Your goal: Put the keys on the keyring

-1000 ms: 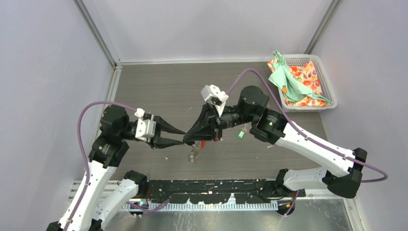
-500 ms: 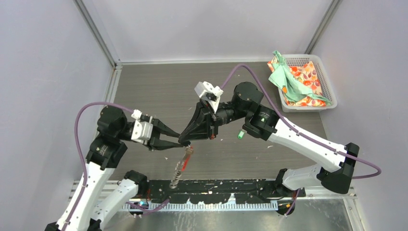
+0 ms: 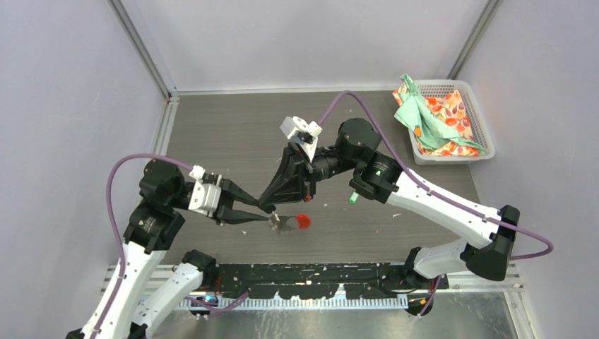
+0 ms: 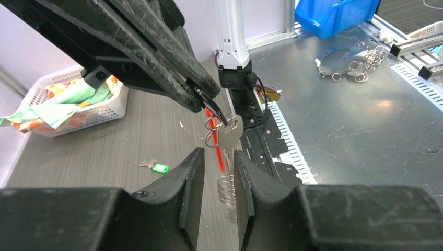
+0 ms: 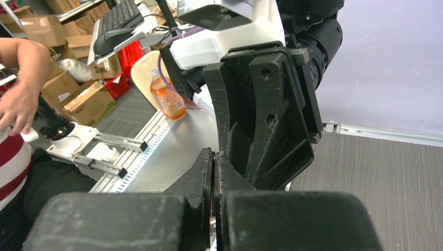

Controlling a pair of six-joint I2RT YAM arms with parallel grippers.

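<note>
My right gripper [image 3: 269,207] is shut on the wire loop of the keyring [image 4: 211,130], held above the table. A silver key [image 4: 230,130] hangs at that loop, with the red tab [image 4: 215,146] and the grey coiled chain [image 4: 225,189] dangling below. In the top view the red tab [image 3: 303,221] sticks out to the right. My left gripper [image 4: 218,157] faces it tip to tip, its jaws narrowly apart, the tab and chain showing in the gap. The green-tagged key [image 3: 352,198] lies on the table [image 4: 157,167]. In the right wrist view my right gripper [image 5: 214,157] shows a pale sliver between its pads.
A white basket [image 3: 480,127] of coloured cloths stands at the back right. A black strip [image 3: 318,279] and a metal plate run along the near edge. Beyond the table are a blue bin [image 4: 334,13], loose rings [image 4: 355,65] and a person [image 5: 15,104].
Both grippers have barely moved. The keyring swung out long towards the near edge, then swung back; its red tab now points right. My left jaws have narrowed.
</note>
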